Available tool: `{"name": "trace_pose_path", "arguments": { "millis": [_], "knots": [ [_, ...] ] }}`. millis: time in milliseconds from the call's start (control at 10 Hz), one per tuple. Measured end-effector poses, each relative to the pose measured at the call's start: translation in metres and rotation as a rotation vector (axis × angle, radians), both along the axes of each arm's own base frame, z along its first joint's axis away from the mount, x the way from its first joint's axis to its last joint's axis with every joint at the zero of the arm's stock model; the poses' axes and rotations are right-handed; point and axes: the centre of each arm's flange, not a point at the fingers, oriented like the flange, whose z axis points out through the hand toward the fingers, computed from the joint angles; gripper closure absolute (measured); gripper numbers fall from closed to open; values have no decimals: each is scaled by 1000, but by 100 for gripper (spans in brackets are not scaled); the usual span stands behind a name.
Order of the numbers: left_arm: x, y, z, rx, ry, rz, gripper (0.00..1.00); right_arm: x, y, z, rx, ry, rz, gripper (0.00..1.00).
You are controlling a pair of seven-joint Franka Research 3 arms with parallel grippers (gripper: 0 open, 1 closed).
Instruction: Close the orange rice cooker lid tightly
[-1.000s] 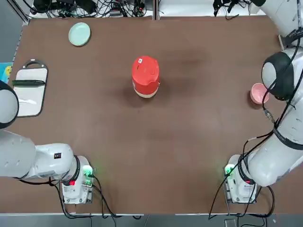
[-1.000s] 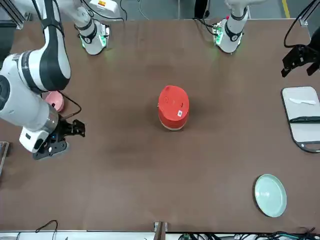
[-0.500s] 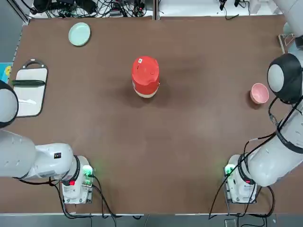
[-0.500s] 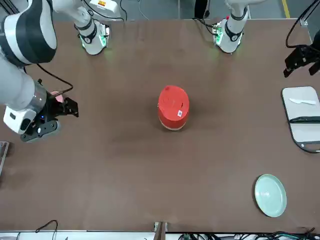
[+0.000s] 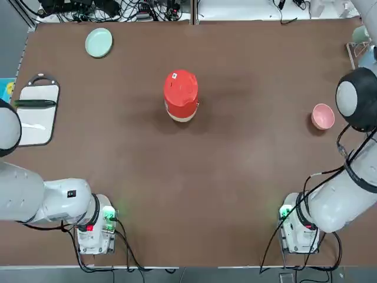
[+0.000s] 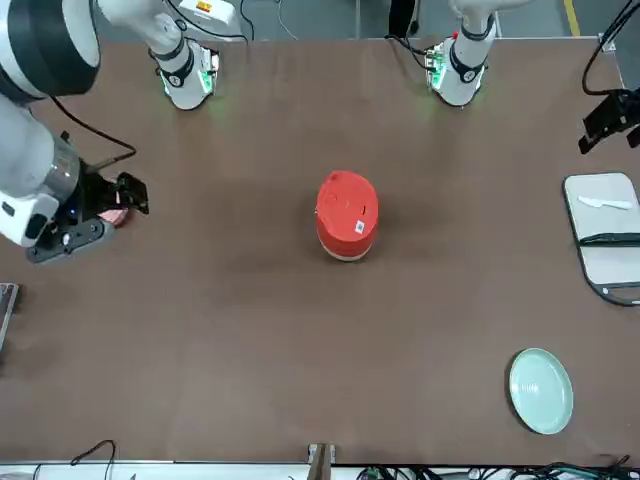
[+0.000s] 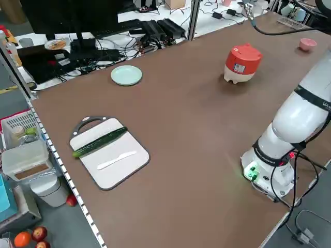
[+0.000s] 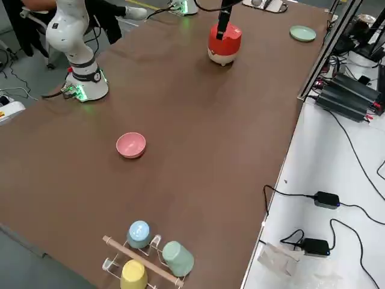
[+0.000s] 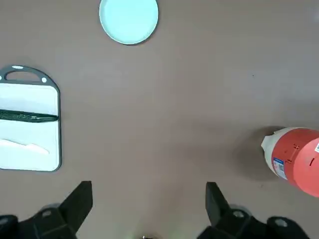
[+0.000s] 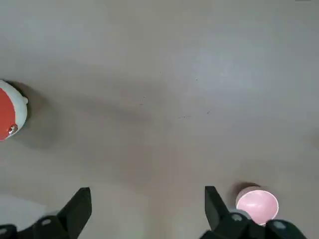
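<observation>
The orange rice cooker (image 5: pixel 181 97) stands upright in the middle of the table's far half, also in the front view (image 6: pixel 346 225). Its lid (image 5: pixel 180 84) lies down flat on the body, white mark on top. Neither gripper is near it. In the front view my right gripper (image 6: pixel 128 194) hovers at the table's edge by the pink bowl. The right wrist view shows this gripper (image 10: pixel 147 191) open and empty. My left gripper (image 6: pixel 610 118) hangs at the opposite edge near the cutting board. It (image 9: pixel 149 186) is also open and empty, with the cooker (image 9: pixel 295 162) far off to one side.
A pink bowl (image 5: pixel 323 116) sits near the right edge. A pale green plate (image 5: pixel 98 42) lies at the far left corner. A white cutting board (image 5: pixel 36 112) with a cucumber and knife lies at the left edge. A rack of cups (image 8: pixel 147 253) stands at the right end.
My right arm has pulled away toward the table's right edge, uncovering the pink bowl in the top view. The left gripper drifted slightly outward. The cooker and lid have not moved.
</observation>
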Motion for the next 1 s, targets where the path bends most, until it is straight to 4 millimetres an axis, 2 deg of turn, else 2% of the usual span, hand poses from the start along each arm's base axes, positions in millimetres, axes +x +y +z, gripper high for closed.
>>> {"name": "trace_pose_path", "arguments": {
  "millis": [200, 400, 500, 800, 1000],
  "knots": [
    [6, 0, -9, -2, 18, -5, 0, -9, -7, 7, -2, 35, -11, 0],
    [11, -7, -18, -3, 34, -19, 0, -19, -37, 18, 12, 34, -46, 0],
    [13, -9, -21, -4, 40, -25, 0, -24, -51, 17, 2, 12, -61, 0],
    [15, -9, -23, -4, 43, -24, 0, -34, -67, -17, -35, -54, -85, 0],
    [14, -17, -22, -4, 41, -41, 0, -35, -73, -35, -58, -69, -91, 0]
  ]
}}
